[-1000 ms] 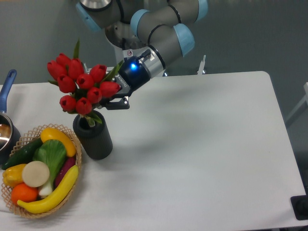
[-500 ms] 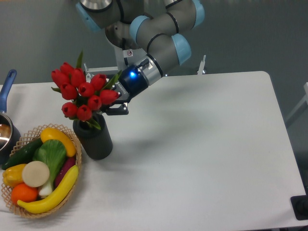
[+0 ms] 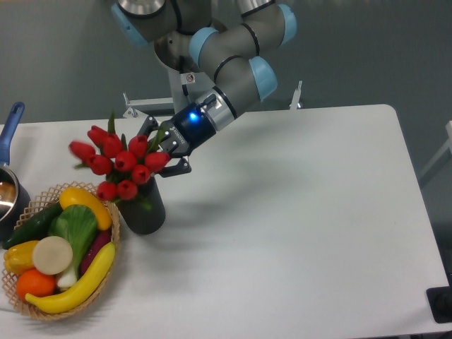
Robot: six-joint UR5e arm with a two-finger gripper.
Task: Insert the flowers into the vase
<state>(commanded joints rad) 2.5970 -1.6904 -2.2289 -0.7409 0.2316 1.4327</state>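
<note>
The flowers (image 3: 119,161), a bunch of red tulip buds with green leaves, stand with their stems down in the mouth of the vase (image 3: 145,210), and the heads lean left over the basket's edge. The vase is a dark cylinder standing upright on the white table, its rim mostly hidden by buds and leaves. My gripper (image 3: 162,148) sits just right of and above the vase, against the right side of the bunch. Its fingers (image 3: 177,169) are spread apart, one above and one below the leaves, so it is open.
A wicker basket (image 3: 62,311) of vegetables and fruit stands at the front left, touching or nearly touching the vase. A pot with a blue handle (image 3: 11,126) is at the left edge. The white table (image 3: 296,212) stretches off to the right.
The bunch has dropped lower into the vase and tipped left. My gripper followed it down and its fingers have spread, letting the flowers go.
</note>
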